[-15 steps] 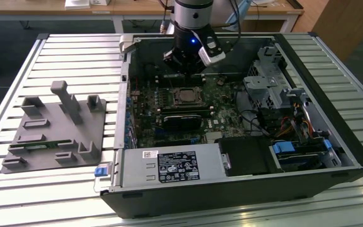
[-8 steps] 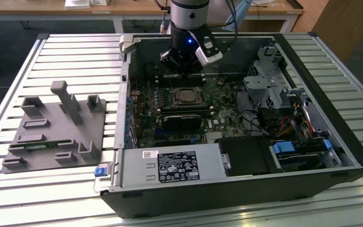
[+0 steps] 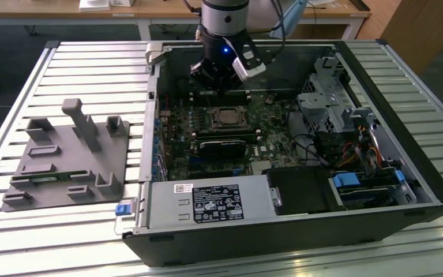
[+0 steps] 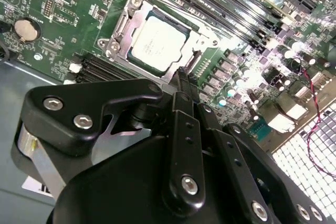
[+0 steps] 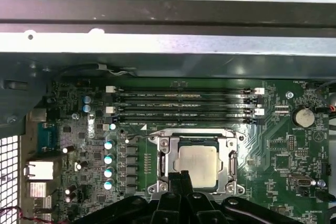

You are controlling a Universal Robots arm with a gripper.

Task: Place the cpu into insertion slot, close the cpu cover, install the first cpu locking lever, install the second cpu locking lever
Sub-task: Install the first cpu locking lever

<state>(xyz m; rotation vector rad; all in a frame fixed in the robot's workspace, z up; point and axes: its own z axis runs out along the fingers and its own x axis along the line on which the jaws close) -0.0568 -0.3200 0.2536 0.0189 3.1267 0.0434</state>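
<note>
While a grey fixture [image 3: 67, 158] sits toward the slatted table's [image 3: 21, 86] left edge in the exterior view, the open computer case [image 3: 283, 231] lies to its right. Inside, the cpu [image 5: 198, 162] rests in the insertion slot [image 5: 198, 140], with the cpu cover [image 5: 227, 163] flat around it. The gripper [image 5: 181, 176] hovers just beside the slot's rim, fingers pressed together.
</note>
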